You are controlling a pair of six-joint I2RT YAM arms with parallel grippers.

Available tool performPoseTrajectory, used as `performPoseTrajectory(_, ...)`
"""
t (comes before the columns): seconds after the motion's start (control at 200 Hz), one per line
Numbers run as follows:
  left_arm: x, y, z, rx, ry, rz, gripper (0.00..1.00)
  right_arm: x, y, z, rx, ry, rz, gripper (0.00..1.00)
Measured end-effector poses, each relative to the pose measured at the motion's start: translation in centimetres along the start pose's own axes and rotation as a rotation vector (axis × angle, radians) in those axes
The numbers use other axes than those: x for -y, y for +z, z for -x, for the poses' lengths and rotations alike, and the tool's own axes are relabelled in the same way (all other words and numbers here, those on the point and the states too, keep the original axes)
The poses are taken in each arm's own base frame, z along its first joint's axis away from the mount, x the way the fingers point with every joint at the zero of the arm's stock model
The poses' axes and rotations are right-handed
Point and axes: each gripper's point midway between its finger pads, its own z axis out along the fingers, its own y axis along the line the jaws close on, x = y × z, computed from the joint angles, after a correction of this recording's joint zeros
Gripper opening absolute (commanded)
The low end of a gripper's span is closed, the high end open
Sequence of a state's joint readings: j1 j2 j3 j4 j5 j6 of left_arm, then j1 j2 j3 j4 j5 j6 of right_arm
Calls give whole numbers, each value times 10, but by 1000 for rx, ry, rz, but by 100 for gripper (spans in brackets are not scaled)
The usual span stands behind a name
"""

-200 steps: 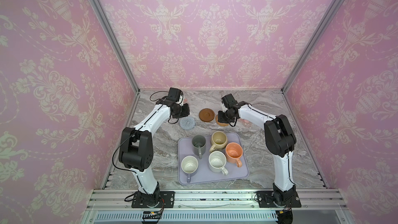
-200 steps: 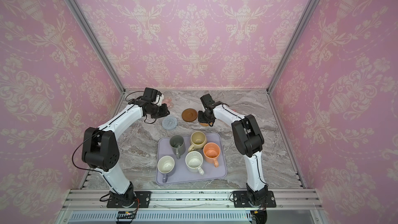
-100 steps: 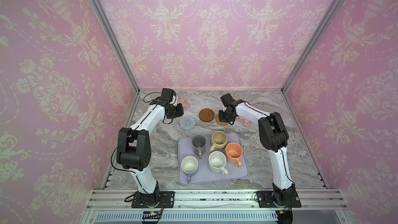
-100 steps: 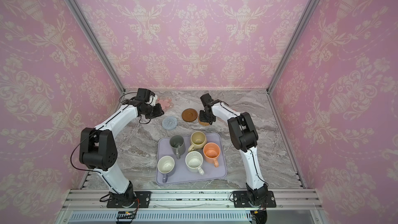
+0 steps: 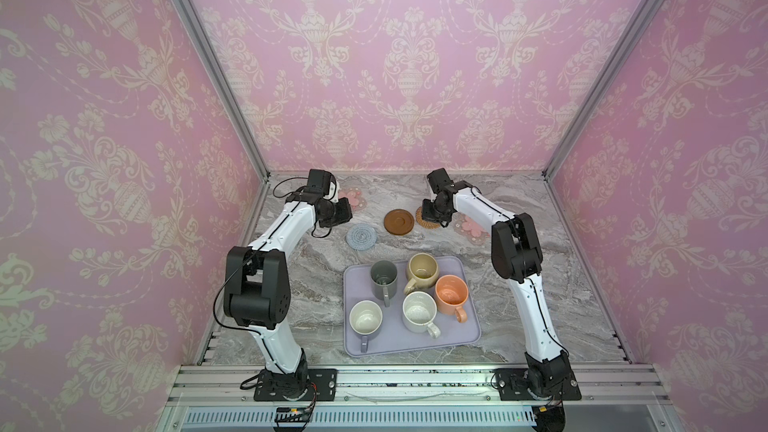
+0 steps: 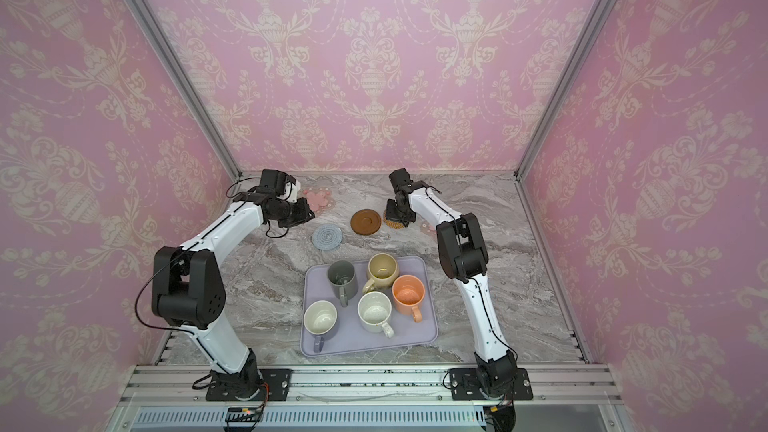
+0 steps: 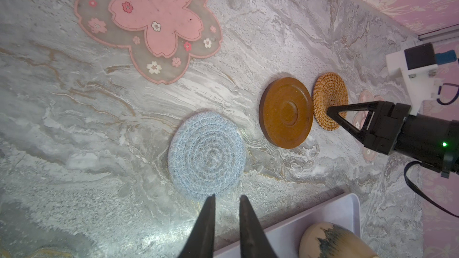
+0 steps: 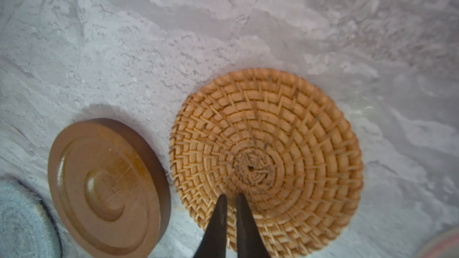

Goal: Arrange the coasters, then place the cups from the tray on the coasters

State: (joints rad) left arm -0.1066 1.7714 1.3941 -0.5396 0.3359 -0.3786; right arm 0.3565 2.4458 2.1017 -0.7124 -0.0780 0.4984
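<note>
Nearest me, five cups (image 5: 419, 311) stand on the tray (image 5: 465, 336). Beyond lie the blue coaster (image 5: 361, 236), brown coaster (image 5: 399, 221) and rattan coaster (image 8: 268, 145) in a row, with pink coasters (image 7: 159, 21) off either end. My left gripper (image 7: 226, 198) has its fingers together and empty. My right gripper (image 8: 231, 197) has its fingers together over the rattan coaster.

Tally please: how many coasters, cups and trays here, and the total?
Coasters: 5 – pink flower coaster, second pink flower coaster, brown disc coaster, rattan coaster, blue crocheted coaster
Cups: 5 – dark grey mug, beige mug, orange mug, speckled white mug, lavender mug
Tray: 1
Total: 11
</note>
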Motion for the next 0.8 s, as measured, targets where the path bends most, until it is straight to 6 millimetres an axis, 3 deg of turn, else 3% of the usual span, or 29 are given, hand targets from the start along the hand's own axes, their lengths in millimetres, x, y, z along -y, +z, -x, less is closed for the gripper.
performPoseTrajectory(0.365,-7,25,-10,-66,-21,-5,23,10,12,48,68,47,28,13)
performPoseTrajectory(0.801,-5,49,0,-95,-31,-30,24,31,20,90,160,186,124,13)
